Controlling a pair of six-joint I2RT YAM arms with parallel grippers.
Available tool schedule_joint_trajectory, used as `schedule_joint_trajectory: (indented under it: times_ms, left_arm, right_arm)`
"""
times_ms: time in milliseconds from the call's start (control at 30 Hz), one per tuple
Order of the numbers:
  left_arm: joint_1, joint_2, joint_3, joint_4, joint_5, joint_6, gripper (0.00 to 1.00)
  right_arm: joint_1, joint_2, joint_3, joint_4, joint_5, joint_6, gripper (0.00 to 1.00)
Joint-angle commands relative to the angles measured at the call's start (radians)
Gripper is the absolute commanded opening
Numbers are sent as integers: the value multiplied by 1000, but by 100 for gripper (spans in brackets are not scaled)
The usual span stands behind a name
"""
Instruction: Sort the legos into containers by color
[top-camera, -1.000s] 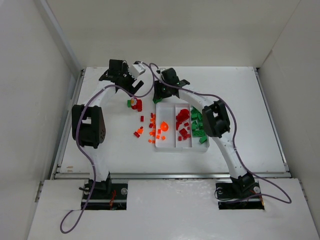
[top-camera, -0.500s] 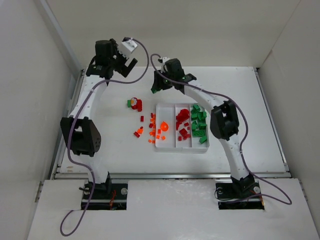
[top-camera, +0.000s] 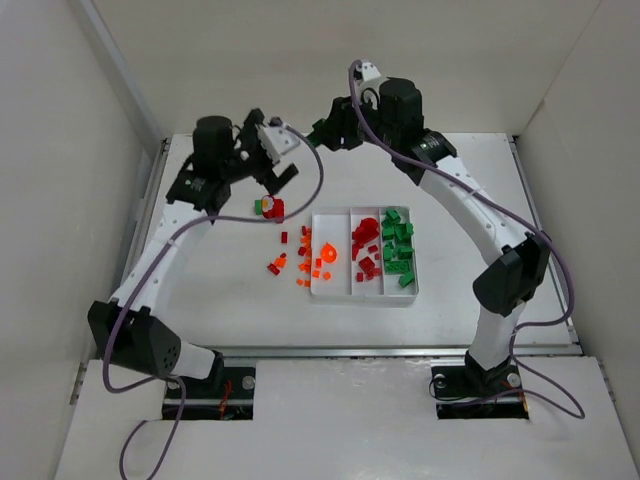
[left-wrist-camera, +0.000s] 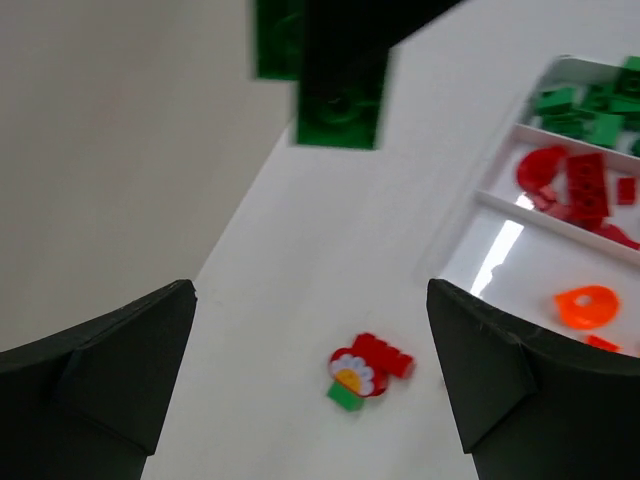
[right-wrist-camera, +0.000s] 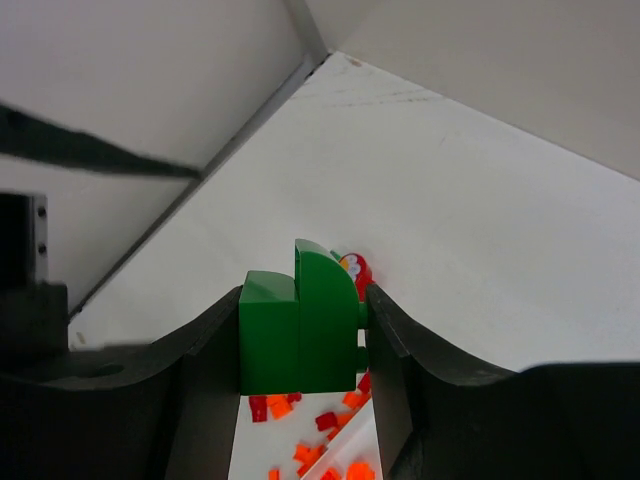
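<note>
My right gripper (top-camera: 328, 132) hangs high over the table's back, shut on a green lego (right-wrist-camera: 300, 335) made of two joined bricks; the same green lego (left-wrist-camera: 335, 90) shows at the top of the left wrist view. My left gripper (top-camera: 278, 172) is open above a red lego cluster (left-wrist-camera: 365, 368) with a white flower and a green bit. The white tray (top-camera: 330, 296) holds orange legos (top-camera: 328, 255) in its left container, red ones (top-camera: 365, 245) in the middle and green ones (top-camera: 398, 245) in the right. Loose orange and red legos (top-camera: 300, 258) lie left of the tray.
White walls close in the table at the back and both sides. The red flower cluster (top-camera: 270, 208) lies apart from the other loose bricks, toward the back left of the tray. Purple cables trail along both arms.
The right arm has lifted up and back with the green lego, its elbow swinging out to the right. The left gripper rose to the back left, then swung right, still high, toward the green lego.
</note>
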Motion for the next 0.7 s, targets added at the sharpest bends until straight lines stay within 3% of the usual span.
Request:
schedule_joint_trajectory:
  times_ms: [0,67,267,367,533,667]
  left_arm:
    - [-110,-129,-162,239,9,25,100]
    - [-154,-155,-239,289,-42,49,100]
    - [-224,-122,-257,352,-131,40,100]
    - [-224,-104,-257,352,-131,40,95]
    - [-224,-82,-211,255,-56,83,74]
    - [-224,-82,-211,156,24,123,73]
  right_arm:
    - [-4,-43,-52,-1,-69,33,0]
    - [-4,-67,-69,-23,-69,45,0]
    - [17,-132,-151,-43,-13,54,0]
    - [17,-155,-197,-52,-26,54,0]
    - [37,-177,-219,-52,-26,54,0]
    - [48,-177,-210,-52,-26,54,0]
